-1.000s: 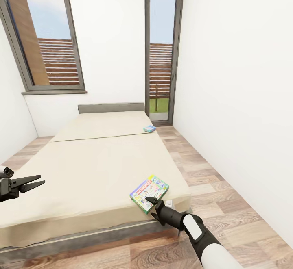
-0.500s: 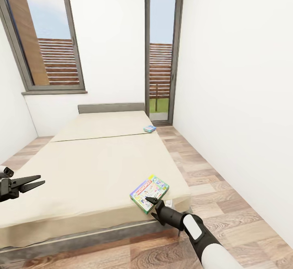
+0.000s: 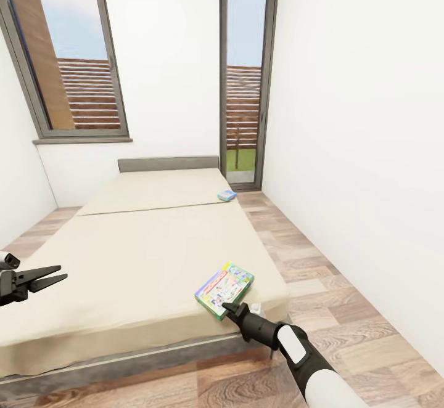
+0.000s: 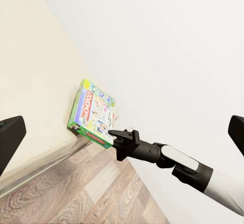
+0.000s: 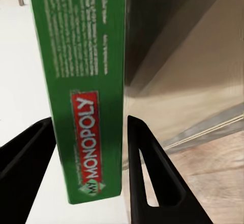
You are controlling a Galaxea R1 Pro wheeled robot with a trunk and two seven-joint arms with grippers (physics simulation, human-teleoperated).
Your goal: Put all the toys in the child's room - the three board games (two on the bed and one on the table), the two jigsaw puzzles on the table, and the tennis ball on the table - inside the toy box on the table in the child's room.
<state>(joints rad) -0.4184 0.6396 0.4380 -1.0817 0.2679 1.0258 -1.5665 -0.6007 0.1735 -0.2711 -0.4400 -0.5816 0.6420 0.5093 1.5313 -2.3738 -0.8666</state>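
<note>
On the near right corner of the cream bed [image 3: 123,254] lies a board game [image 3: 225,286], a flat box with a green edge and a cartoon cover. My right gripper [image 3: 229,307] is at the box's near corner. In the right wrist view its fingers [image 5: 147,168] press on both sides of the green Monopoly edge [image 5: 91,107], shut on it. The left wrist view shows the same board game [image 4: 91,115] with the right gripper [image 4: 114,134] at its edge. A second, blue board game [image 3: 226,195] lies far up the bed's right side. My left gripper [image 3: 52,277] hangs open at the left, holding nothing.
A white wall [image 3: 370,149] runs close along the right, leaving a strip of wood-plank floor [image 3: 333,309] beside the bed. Behind the bed are a grey headboard [image 3: 168,163], a large window [image 3: 74,75] and a narrow glass door [image 3: 243,87].
The near board game has shifted slightly left and away on the mattress. My right gripper has closed at its near corner. The left arm stays put.
</note>
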